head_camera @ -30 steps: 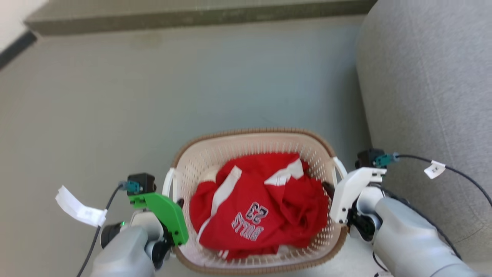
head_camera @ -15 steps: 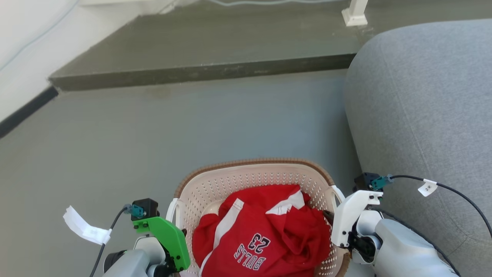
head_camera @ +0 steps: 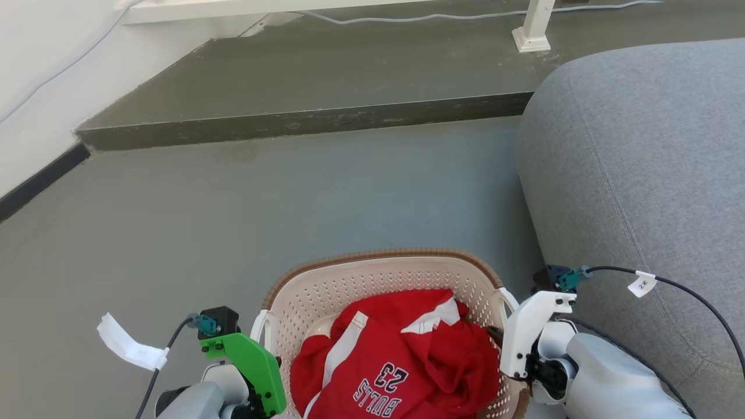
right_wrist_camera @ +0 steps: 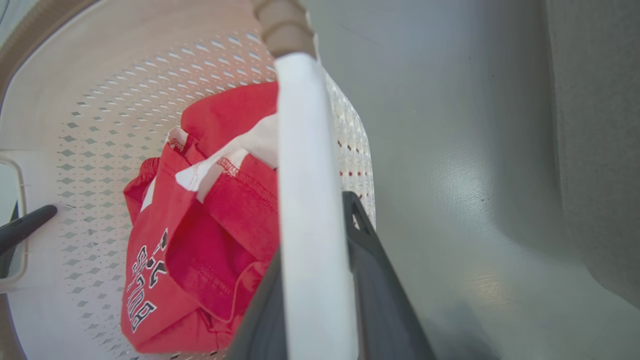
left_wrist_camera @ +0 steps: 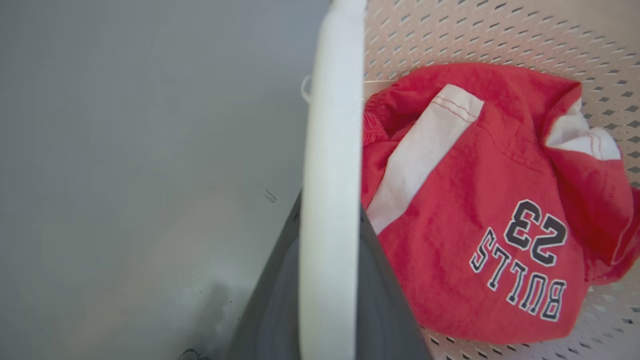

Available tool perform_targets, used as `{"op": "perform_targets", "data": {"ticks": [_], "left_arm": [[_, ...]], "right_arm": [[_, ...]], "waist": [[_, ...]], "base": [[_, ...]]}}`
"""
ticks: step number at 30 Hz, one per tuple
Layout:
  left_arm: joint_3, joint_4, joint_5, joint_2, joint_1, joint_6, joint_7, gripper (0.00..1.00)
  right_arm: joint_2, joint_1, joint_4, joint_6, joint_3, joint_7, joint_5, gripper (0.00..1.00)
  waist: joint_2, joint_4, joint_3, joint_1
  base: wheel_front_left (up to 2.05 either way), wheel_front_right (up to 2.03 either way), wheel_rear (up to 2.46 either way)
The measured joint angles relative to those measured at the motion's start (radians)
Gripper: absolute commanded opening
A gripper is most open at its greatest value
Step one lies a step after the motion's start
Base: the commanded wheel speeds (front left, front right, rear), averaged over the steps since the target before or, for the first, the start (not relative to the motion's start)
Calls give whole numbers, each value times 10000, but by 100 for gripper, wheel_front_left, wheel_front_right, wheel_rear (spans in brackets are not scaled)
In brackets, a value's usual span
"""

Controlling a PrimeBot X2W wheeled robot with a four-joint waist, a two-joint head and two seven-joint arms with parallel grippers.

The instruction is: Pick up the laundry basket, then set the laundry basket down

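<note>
The laundry basket [head_camera: 378,256] is cream-white and perforated, with a brown woven rim, and sits low in the head view between my two arms. A red jersey [head_camera: 401,361] lies crumpled inside it. My left gripper [head_camera: 269,344] is shut on the basket's white left handle [left_wrist_camera: 330,175], with a dark finger [left_wrist_camera: 280,295] on each side of the loop. My right gripper [head_camera: 496,336] is shut on the right handle [right_wrist_camera: 310,200], one finger [right_wrist_camera: 372,265] showing on its outer side. I cannot tell whether the basket's base touches the floor.
A grey sofa [head_camera: 640,174] stands close on the right, almost touching my right arm. Ahead, open grey floor [head_camera: 291,203] runs to a low dark step [head_camera: 302,119], with a white post [head_camera: 532,29] on it. A white wall [head_camera: 35,87] closes the left.
The head camera has tilted up, so the step and post now show and the basket sits lower in the picture. Both grippers have stayed on the handles.
</note>
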Motion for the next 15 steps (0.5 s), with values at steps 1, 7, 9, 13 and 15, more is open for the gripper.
{"op": "perform_targets", "data": {"ticks": [1, 7, 9, 13, 15], "left_arm": [[-2, 0, -52, 0, 0, 0, 44, 0], [-40, 2, -75, 0, 0, 0, 134, 0], [-56, 4, -90, 0, 0, 0, 161, 0], [-100, 10, -155, 2, -1, 0, 161, 0], [-128, 8, -157, 4, -2, 2, 159, 0]], "right_arm": [[0, 0, 2, 0, 10, 15, 2, 0], [-4, -1, 19, -2, 92, 82, 100, 0], [-6, -1, 23, -4, 123, 84, 142, 0], [-10, -1, 23, -6, 167, 84, 169, 0], [-12, -1, 25, -8, 184, 84, 211, 0]], "waist": [[0, 4, 3, 0], [0, 17, 23, 0], [0, 16, 28, 0], [0, 12, 32, 1], [0, 8, 34, 1]], "base": [[0, 0, 0], [0, 0, 0], [0, 0, 0], [0, 0, 0], [0, 0, 0]]}}
